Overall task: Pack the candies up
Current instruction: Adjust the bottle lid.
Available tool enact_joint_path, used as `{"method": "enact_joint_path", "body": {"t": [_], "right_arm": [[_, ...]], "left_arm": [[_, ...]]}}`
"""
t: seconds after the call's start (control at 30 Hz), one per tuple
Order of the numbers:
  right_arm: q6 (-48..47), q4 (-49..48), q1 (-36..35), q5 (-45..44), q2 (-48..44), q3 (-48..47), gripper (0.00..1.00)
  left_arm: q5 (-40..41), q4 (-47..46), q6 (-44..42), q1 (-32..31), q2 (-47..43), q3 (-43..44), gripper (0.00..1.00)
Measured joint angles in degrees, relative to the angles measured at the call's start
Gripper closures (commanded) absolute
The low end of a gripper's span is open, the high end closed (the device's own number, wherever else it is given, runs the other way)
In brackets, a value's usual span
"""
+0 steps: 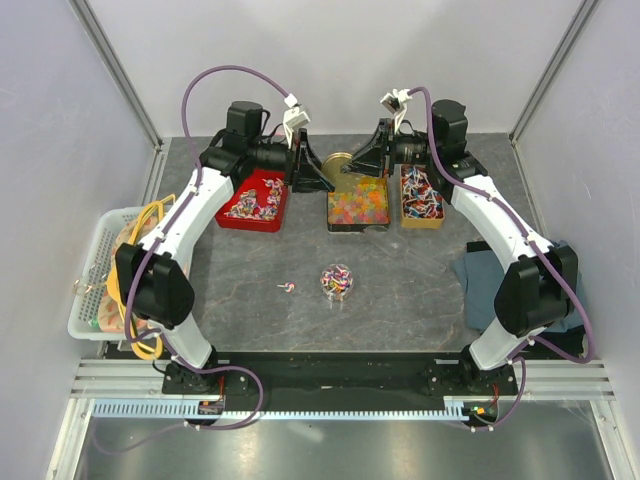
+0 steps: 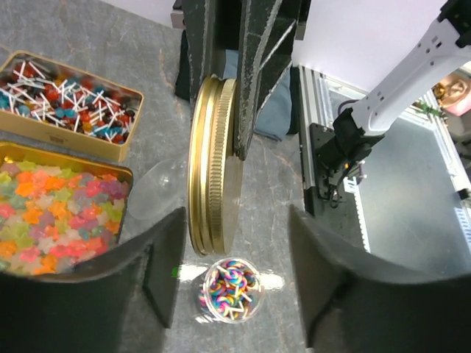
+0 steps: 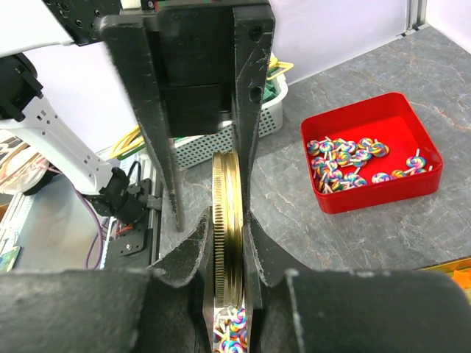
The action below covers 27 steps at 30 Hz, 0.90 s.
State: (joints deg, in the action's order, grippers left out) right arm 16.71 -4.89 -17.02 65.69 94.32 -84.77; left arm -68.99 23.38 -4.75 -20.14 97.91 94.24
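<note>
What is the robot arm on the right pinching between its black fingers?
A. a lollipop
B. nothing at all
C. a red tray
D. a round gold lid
D: in the right wrist view the right gripper is closed on a round gold lid, held on edge with its ridged rim between the two fingers.

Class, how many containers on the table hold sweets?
4: red tray back left, gummy tin centre, lollipop tin to its right, clear jar in front.
</note>
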Motion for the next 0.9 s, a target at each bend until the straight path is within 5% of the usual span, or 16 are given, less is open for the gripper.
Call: {"method": "enact_joint_path", "body": {"t": [0.33,0.53,0.73,0.9], "right_arm": [[0.4,0.5,0.0,1.4,0.0,0.0,1.0],[0.4,0.7,0.0,2.0,0.0,0.0,0.99],[0.4,1.1,0.1,2.9,0.0,0.0,0.72],[0.6,2.2,1.1,2.3,0.0,0.0,0.27]], "left_arm": [[-0.5,-1.4,1.1,-0.3,1.0,-0.4,0.9],[-1.5,-1.7,1.6,-0.3,1.0,-0.6,0.98],[-3.1,-1.8,2.0,-0.3,1.1,-0.9,0.98],[-4.8,-2.6,2.0,-0.4,1.1,-1.8,0.98]]}}
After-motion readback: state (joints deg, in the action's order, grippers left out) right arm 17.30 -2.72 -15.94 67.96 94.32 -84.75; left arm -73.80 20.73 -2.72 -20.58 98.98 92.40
